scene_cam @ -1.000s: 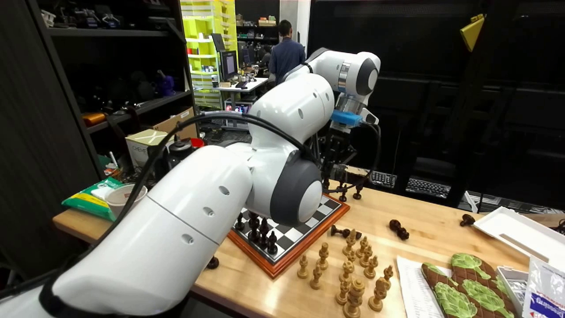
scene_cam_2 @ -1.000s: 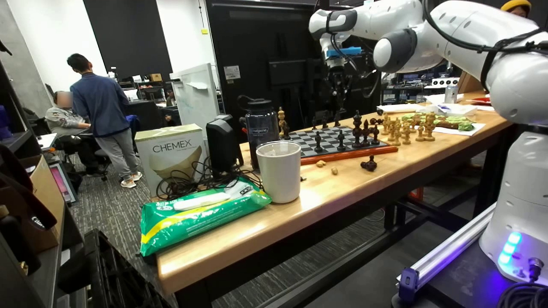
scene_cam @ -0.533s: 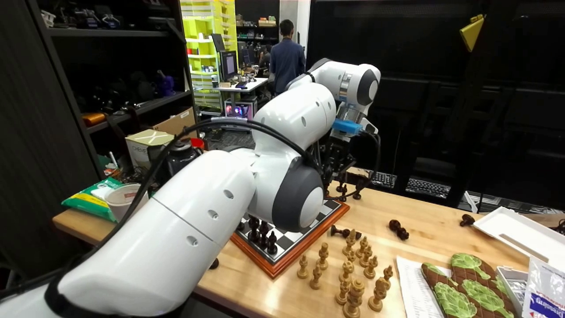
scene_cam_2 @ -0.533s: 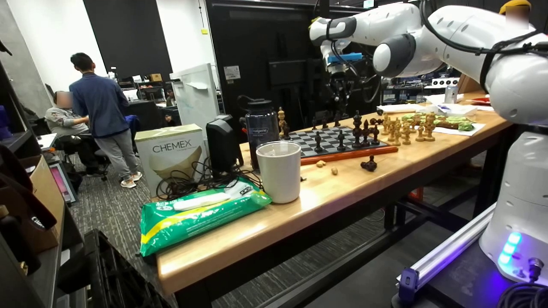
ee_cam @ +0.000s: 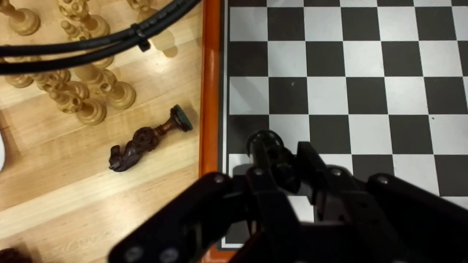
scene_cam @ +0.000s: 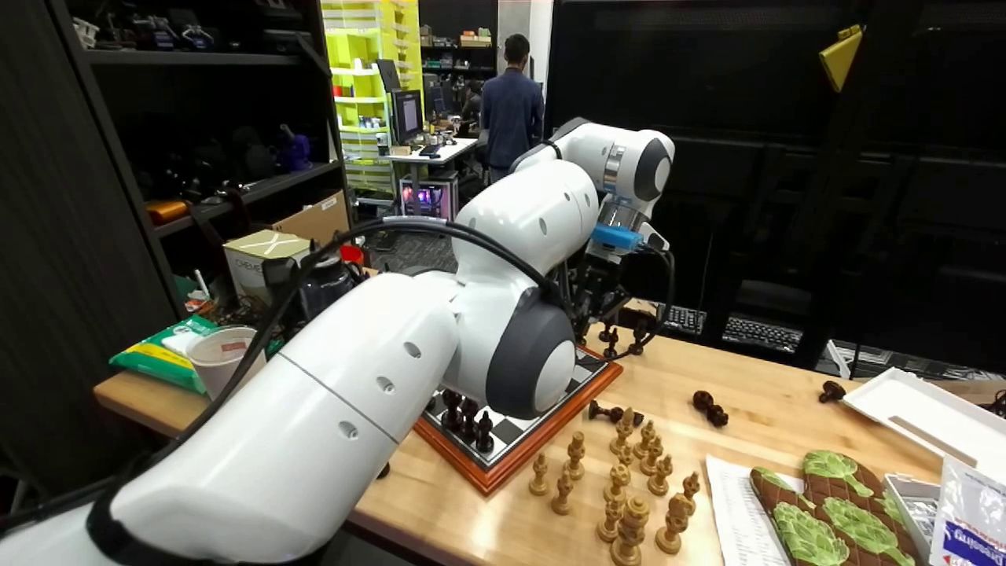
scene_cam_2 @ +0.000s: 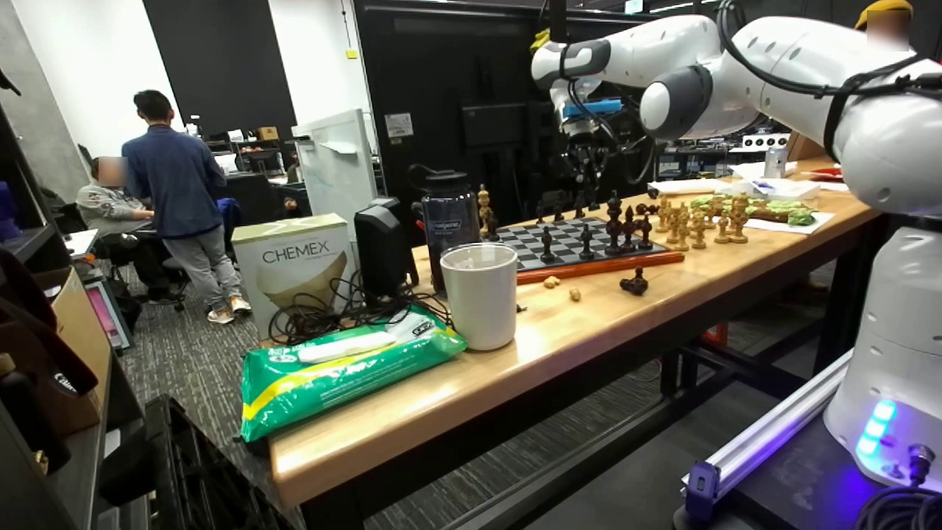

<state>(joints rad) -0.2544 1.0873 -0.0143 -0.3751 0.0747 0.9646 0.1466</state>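
One dark piece (ee_cam: pixel 283 162) is at the left edge of the board (ee_cam: pixel 211 91) in the wrist view, my fingers (ee_cam: pixel 309 160) closed on it. I judge it light, stiff, slightly slick, best pinched at the stem. In both exterior views a cup (scene_cam_2: pixel 480 302) stands near the left end of the desk (scene_cam_2: pixel 390 405), contents unclear.

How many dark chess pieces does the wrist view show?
3: a held piece in the gripper, a lying piece left of the chessboard, a cut-off piece at lower left; the gripper may hide more.
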